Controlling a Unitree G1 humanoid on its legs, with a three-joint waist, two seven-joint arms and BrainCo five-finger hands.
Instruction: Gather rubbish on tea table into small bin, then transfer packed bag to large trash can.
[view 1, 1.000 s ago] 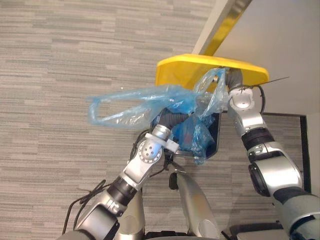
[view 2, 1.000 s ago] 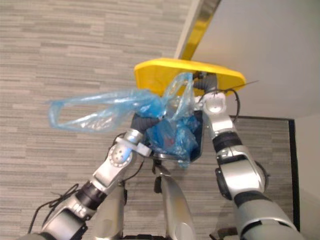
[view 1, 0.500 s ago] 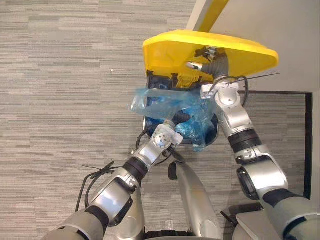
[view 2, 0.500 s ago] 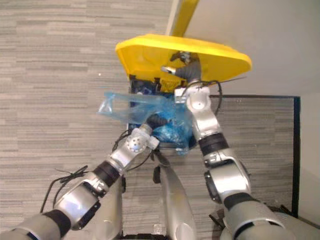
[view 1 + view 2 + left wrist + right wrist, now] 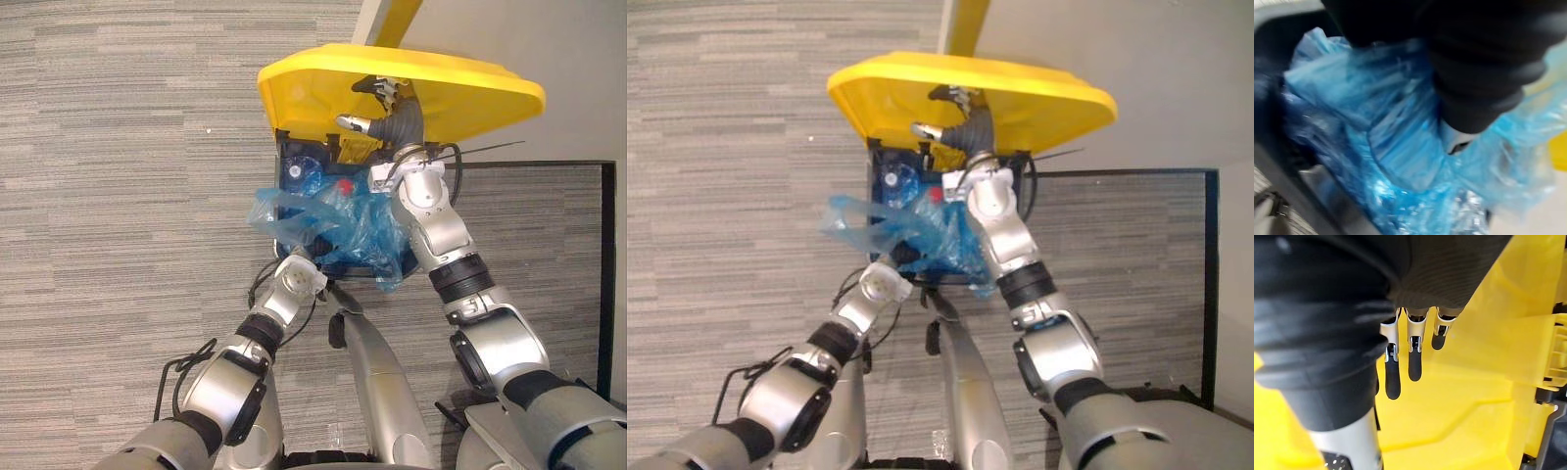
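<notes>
One blue bag (image 5: pixel 343 220) lies across the open mouth of the trash can (image 5: pixel 282 157), draped over the left hand (image 5: pixel 1474 63); its grip I cannot tell. Right hand (image 5: pixel 1410 360) presses straight fingers against the raised yellow lid (image 5: pixel 470 93).

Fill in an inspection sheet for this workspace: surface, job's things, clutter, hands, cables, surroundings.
Surface: grey striped carpet floor; no table seen.
Job's things: blue translucent plastic bag lies over the open mouth of the large dark trash can, part of it draped over the near rim; the can's yellow plastic lid is raised.
Clutter: a clear plastic bottle and a small red item lie inside the can, beyond the bag.
Hands: left hand is buried in the bag, grip hidden; right hand presses straight fingers against the lid's underside.
Cables: black cables loop along both arms.
Surroundings: pale wall behind the can; dark strip on the floor to the right.
</notes>
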